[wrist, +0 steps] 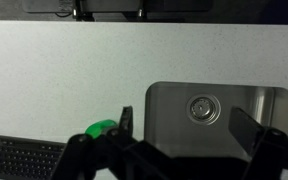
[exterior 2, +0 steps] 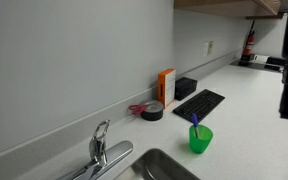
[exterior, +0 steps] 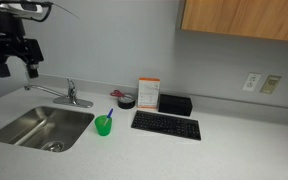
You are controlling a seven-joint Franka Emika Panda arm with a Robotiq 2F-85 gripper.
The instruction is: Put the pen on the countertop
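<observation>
The blue-and-white pen (exterior: 109, 115) stands upright in a small green cup (exterior: 103, 126) on the light countertop (exterior: 234, 150), between the sink and the keyboard. Pen (exterior 2: 194, 119) and cup (exterior 2: 200, 139) show in both exterior views. My gripper (exterior: 17, 68) hangs high above the sink's left end, well up and left of the cup, open and empty. In the wrist view its two fingers (wrist: 187, 125) frame the sink, with the cup (wrist: 101, 128) just outside one finger. The pen itself is not clear there.
A steel sink (exterior: 39, 128) with a faucet (exterior: 69, 95) is set into the counter. A black keyboard (exterior: 165, 125), a black tape roll (exterior: 126, 101), an orange-and-white box (exterior: 148, 93) and a black box (exterior: 175, 104) stand along the wall. A cabinet (exterior: 244, 18) hangs above.
</observation>
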